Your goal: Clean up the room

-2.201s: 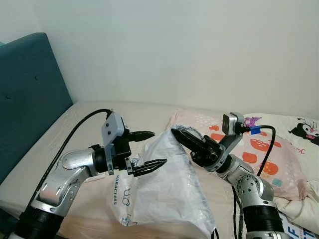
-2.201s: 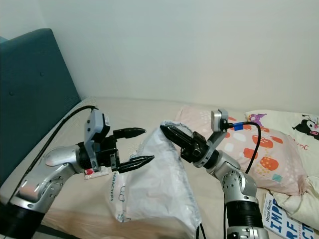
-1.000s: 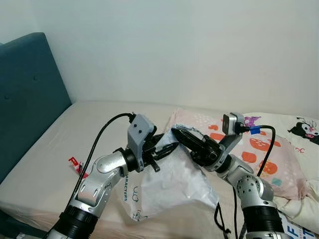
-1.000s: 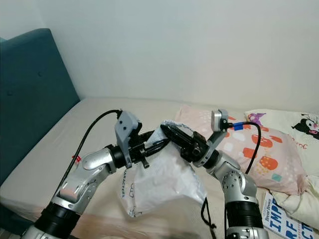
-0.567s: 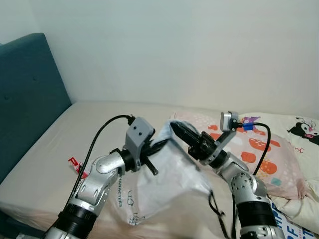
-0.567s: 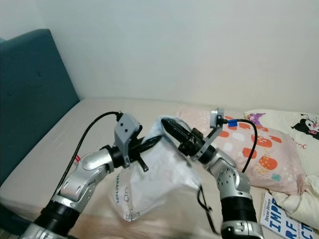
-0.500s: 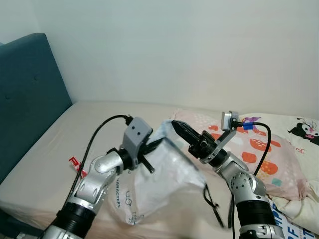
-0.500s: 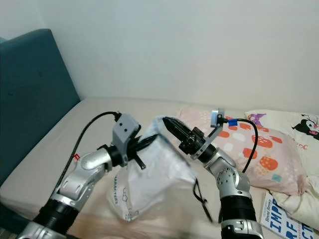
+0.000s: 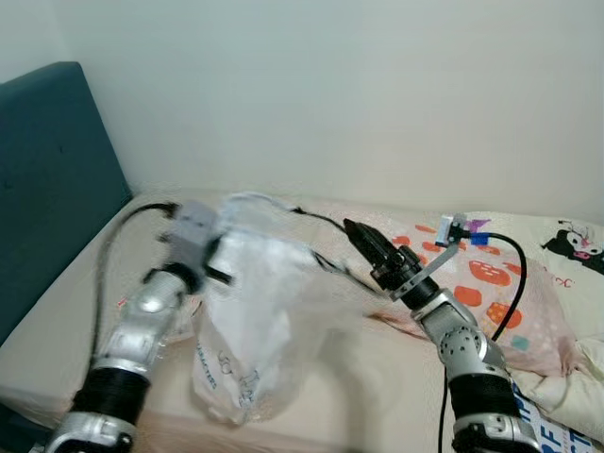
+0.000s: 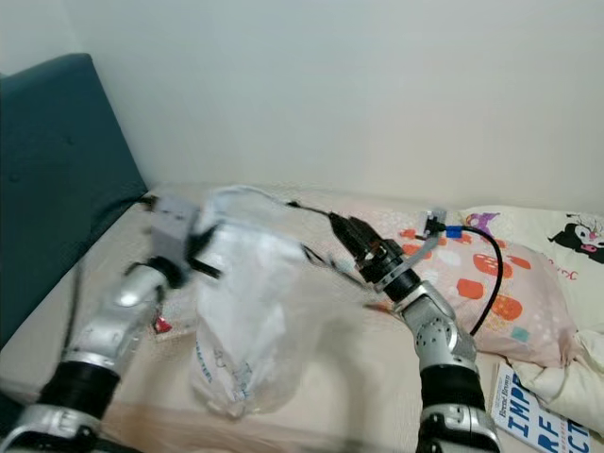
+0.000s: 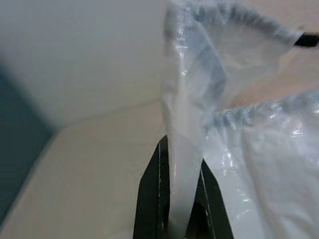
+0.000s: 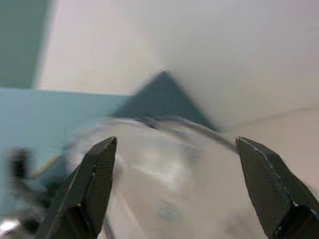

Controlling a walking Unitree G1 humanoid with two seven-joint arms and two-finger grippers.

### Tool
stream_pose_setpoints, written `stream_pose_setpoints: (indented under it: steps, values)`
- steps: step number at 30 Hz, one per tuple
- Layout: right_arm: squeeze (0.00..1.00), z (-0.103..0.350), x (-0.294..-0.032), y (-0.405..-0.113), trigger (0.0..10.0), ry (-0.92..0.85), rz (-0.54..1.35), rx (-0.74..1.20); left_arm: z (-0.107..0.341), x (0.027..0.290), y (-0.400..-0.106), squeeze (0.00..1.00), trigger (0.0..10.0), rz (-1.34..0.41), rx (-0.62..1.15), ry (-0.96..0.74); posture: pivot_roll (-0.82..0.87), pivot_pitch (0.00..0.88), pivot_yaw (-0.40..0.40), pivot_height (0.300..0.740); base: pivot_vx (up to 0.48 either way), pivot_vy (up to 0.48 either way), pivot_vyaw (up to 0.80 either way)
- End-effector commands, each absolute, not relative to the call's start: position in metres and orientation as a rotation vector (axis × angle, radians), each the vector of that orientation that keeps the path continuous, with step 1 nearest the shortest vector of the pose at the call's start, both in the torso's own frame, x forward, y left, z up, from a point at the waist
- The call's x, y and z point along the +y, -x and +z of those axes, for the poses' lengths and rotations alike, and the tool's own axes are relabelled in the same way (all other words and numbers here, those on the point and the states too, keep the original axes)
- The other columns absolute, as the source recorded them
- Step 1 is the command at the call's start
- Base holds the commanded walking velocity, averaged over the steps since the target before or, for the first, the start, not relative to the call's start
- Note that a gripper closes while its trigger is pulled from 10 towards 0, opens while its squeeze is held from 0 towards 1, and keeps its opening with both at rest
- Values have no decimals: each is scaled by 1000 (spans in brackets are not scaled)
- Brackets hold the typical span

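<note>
Left gripper [image 11: 182, 211] is clamped on the rim of the white plastic bag [image 9: 255, 311], fingers pinching a fold of film, and the bag hangs from it over the bed [image 9: 377, 377], blurred. Across the bag's mouth, the right gripper [image 12: 182, 184] has its fingers spread wide, gripping nothing, with the far rim just ahead of its tips. Beyond it lie the spotted pillow [image 9: 510, 293] and the teal headboard [image 9: 47, 189]. Risk as I see it: with one pinch carrying the bag, the thin film could slip out or the mouth could collapse.
</note>
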State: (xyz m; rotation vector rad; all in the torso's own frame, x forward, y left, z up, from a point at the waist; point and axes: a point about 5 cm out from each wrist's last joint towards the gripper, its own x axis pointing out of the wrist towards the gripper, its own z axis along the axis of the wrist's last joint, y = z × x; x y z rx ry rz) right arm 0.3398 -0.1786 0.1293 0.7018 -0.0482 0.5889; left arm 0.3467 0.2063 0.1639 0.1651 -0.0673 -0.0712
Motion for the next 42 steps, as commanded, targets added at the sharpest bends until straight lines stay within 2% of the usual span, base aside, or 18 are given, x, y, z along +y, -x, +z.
stream_pose_setpoints:
  steps: [1, 4, 5, 8, 10, 11, 13, 16, 20, 25, 38, 42]
  values:
    - [0, 120, -177, -343, 10000, -674, 527, -11, 191, 210, -346, 0, 0, -107, -207, -11, -17, 0, -19, 740, 0, 0, 438]
    - [0, 111, -174, -343, 10000, -655, 487, 25, 225, 201, -339, 0, 0, -244, -388, 173, -14, 0, -20, 740, 0, 0, 679]
    - [0, 111, -174, -343, 10000, -655, 487, 25, 225, 201, -339, 0, 0, -244, -388, 173, -14, 0, -20, 740, 0, 0, 800]
    - [0, 106, -165, -344, 10000, -645, 493, 53, 250, 194, -332, 0, 0, -336, -505, 355, -12, 0, -20, 740, 0, 0, 800]
    - [0, 104, -161, -344, 10000, -617, 496, 70, 255, 193, -331, 0, 0, -348, -522, 379, -13, 0, -19, 740, 0, 0, 800]
    - [0, 101, -156, -344, 10000, -607, 503, 85, 247, 190, -332, 0, 10000, -347, -491, 375, -13, 0, -18, 740, 0, 0, 800]
    - [0, 99, -152, -344, 10000, -604, 505, 94, 241, 187, -333, 0, 10000, -344, -465, 371, -15, 0, -16, 740, 0, 0, 800]
    - [0, 88, -135, -339, 10000, -564, 540, 139, 200, 181, -330, 0, 10000, -309, -319, 359, -17, 0, -14, 740, 0, 0, 800]
    - [0, 86, -133, -338, 10000, -558, 545, 147, 193, 181, -328, 0, 10000, -298, -294, 368, -17, 0, -14, 740, 0, 0, 800]
    - [0, 74, -123, -331, 10000, -555, 572, 187, 139, 197, -310, 0, 10000, -171, -69, 397, -2, 0, -24, 740, -288, 0, 800]
    - [0, 74, -117, -332, 10000, -546, 597, 188, 123, 212, -305, 0, 10000, -116, -30, 401, 5, 0, -27, 740, -478, 0, 800]
    - [0, 71, -117, -330, 10000, -543, 597, 194, 118, 213, -304, 0, 10000, -94, -20, 387, 4, 0, -25, 740, -126, 0, 800]
